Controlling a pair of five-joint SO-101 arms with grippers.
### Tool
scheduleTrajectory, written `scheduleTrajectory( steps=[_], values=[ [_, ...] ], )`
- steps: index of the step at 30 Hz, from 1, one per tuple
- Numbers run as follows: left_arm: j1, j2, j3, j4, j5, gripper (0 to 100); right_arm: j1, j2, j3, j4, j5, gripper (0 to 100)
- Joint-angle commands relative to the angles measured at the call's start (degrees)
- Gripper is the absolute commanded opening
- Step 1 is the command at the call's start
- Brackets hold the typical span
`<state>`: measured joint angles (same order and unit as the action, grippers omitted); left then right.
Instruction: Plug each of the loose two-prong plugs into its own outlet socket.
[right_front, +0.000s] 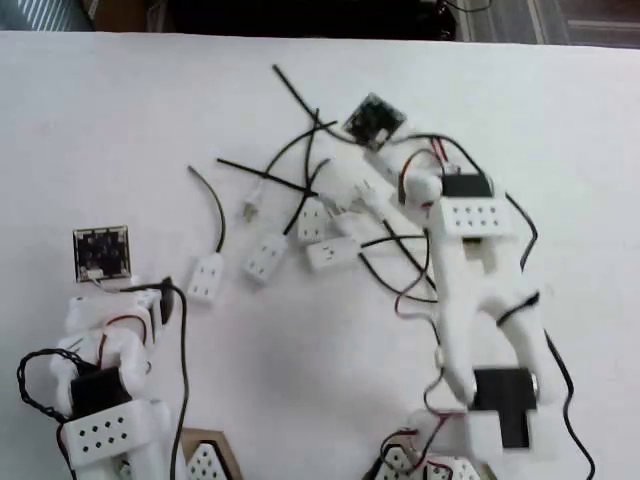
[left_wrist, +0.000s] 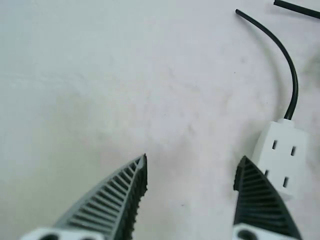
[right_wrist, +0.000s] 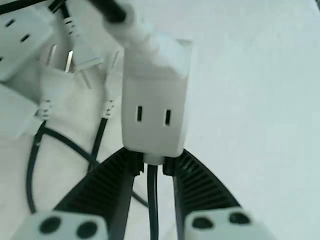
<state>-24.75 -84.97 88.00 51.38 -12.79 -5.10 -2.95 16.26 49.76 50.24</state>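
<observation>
As right tool (right_wrist: 152, 160) clamps socket (right_wrist: 155, 107), plugs (right_wrist: 75, 62) nearby

1. This is a robotics lab bench: a plain white table (right_front: 120, 130) covers almost the whole high view.
2. Two white plastic arms with exposed red and black wiring stand at it, the left arm (right_front: 100, 400) at 7 o'clock and the right arm (right_front: 470, 300) at 4 o'clock.
3. Bare circuit boards sit at 9 o'clock (right_front: 101, 253) and 1 o'clock (right_front: 374, 120).
4. White outlet sockets (right_front: 265, 257) on short cut black cords lie scattered around the centre as test pieces.
</observation>
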Motion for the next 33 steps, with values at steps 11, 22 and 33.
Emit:
scheduleTrajectory(
  steps=[11, 22, 33],
  values=[
    [-0.22, -0.66, -0.35, -0.7, -0.35, 28, 0.13, 42.86, -50.37, -3.82, 7.82, 1.8],
    [-0.22, -0.66, -0.35, -0.7, -0.35, 28, 1.45, 66.77, -82.55, 1.1, 8.09, 1.8],
    [-0.22, -0.66, -0.35, -0.7, -0.35, 28, 2.77, 74.59, -104.44, 14.46, -2.2, 21.4]
  ],
)
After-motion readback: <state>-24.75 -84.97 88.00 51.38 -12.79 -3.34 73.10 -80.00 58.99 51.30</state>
